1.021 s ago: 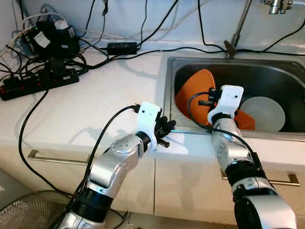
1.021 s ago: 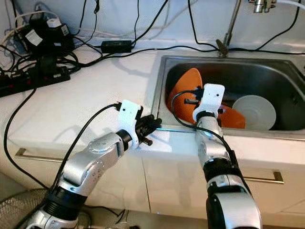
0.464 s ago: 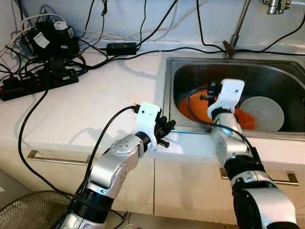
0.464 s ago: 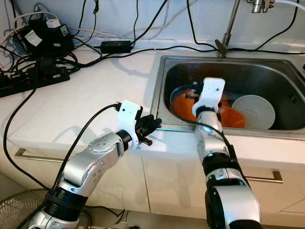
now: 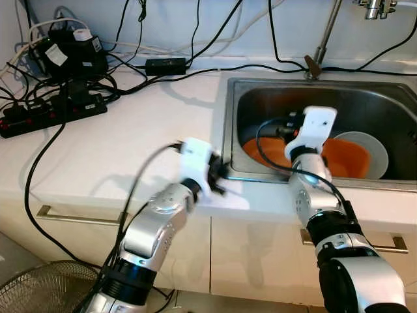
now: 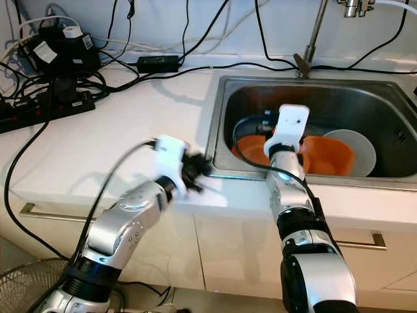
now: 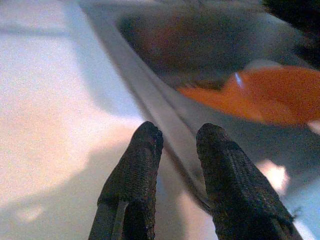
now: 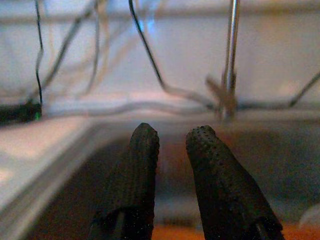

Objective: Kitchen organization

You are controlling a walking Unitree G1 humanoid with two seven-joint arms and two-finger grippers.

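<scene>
White countertop (image 5: 130,130) is spreading across the left and centre of the frame, with a steel sink (image 5: 229,117) sunk into it at upper right and a tangle of black cables and a power strip (image 5: 49,112) sitting at upper left. An orange bowl (image 5: 342,156) is lying nearly flat on the sink floor, glossy and wide, partly covering a white plate (image 5: 378,147) that is peeking out at its right edge. A thin metal tap stem (image 5: 326,32) is rising behind the basin at top right.

The right gripper (image 8: 167,150) is hanging over the sink just left of centre, above the near-left part of the orange bowl, its two black fingers standing slightly apart with nothing between them. The left gripper (image 7: 175,150) is hovering at the sink's front-left rim, blurred in the head views; its fingers are also slightly parted and empty, pointing across the rim with the orange bowl lying beyond them, well clear of the tips.
</scene>
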